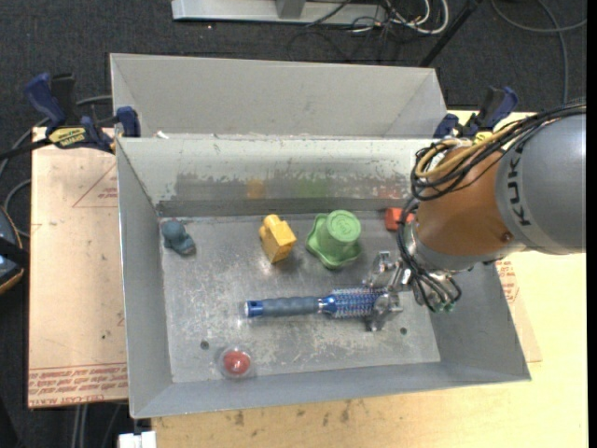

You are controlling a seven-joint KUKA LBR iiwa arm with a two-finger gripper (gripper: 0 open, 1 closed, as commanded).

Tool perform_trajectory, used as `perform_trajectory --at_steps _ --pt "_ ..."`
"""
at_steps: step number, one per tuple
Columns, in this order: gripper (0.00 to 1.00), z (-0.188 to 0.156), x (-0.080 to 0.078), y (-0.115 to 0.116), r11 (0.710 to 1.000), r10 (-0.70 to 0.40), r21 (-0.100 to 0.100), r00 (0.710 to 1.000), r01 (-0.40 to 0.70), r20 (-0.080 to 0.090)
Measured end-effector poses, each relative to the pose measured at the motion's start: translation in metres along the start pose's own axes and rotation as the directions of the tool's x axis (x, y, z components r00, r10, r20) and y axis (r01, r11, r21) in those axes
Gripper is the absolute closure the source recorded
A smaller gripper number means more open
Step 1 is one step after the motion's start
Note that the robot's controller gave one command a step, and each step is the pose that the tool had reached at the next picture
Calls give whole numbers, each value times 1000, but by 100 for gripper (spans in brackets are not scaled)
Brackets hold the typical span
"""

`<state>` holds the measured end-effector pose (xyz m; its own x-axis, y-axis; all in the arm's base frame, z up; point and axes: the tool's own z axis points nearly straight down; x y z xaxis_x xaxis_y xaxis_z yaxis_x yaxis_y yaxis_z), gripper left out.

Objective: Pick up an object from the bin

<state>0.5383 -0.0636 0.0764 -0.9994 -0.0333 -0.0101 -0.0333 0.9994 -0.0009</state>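
My gripper [381,308] is low in the right part of the bin, its metal fingers at the bristle end of a blue hairbrush [308,306] that lies flat along the bin floor with its handle pointing left. The fingers look closed around or right against the brush head; the contact itself is hard to make out. A green cup-shaped toy [336,238] stands just above and left of the gripper. A yellow block [277,237] sits to the left of the green toy.
A small red thing [393,217] lies by the back wall, next to the orange cover of the arm. A grey-blue lump [177,238] sits at the far left and a red ball [235,362] near the front left corner.
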Motion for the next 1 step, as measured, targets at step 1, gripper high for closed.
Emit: perform_trajectory --at_steps 1 --pt "100 -129 9 -6 1000 11 0 1000 -11 -1"
